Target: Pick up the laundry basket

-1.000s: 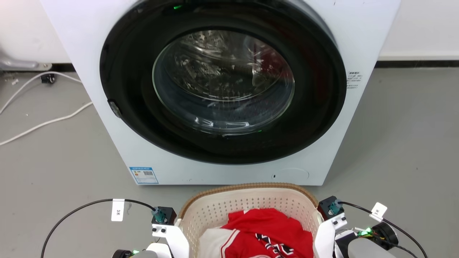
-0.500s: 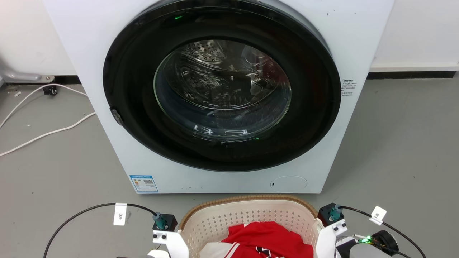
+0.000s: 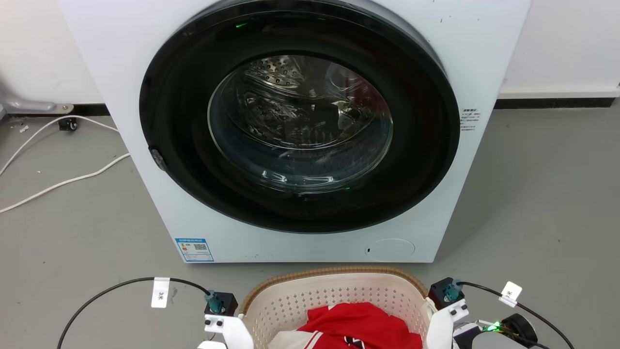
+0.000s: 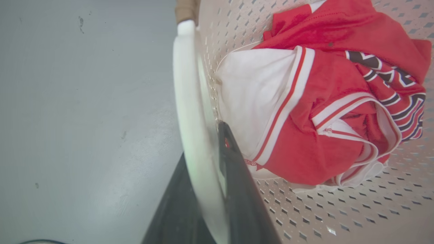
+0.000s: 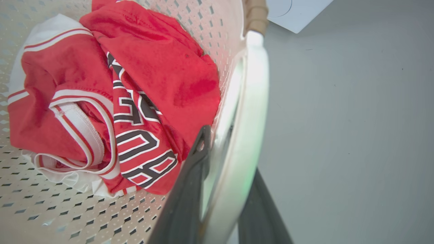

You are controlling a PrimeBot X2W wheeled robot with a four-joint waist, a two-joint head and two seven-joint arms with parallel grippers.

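The laundry basket (image 3: pixel 334 272), cream and perforated with a brown woven rim, stands at the bottom middle of the head view. A red and white jersey (image 3: pixel 361 324) lies in it. In the left wrist view my left gripper (image 4: pixel 203 144) is shut on the basket's white left loop handle (image 4: pixel 184 84), one dark finger (image 4: pixel 234 176) inside the basket wall. The right wrist view has my right gripper (image 5: pixel 230 152) shut on the white right loop handle (image 5: pixel 254 88), with one finger (image 5: pixel 193 169) next to the jersey (image 5: pixel 145 67).
A white washing machine (image 3: pixel 484 58) with its round glass door (image 3: pixel 300 126) shut stands just beyond the basket. White cables (image 3: pixel 63 167) lie on the grey floor at the left. Black wrist cables (image 3: pixel 106 288) loop at both lower corners.
The whole head picture has slid down a little, so the camera moved. Basket and both wrists sit lower in frame, slightly more than the machine. Both grips look the same.
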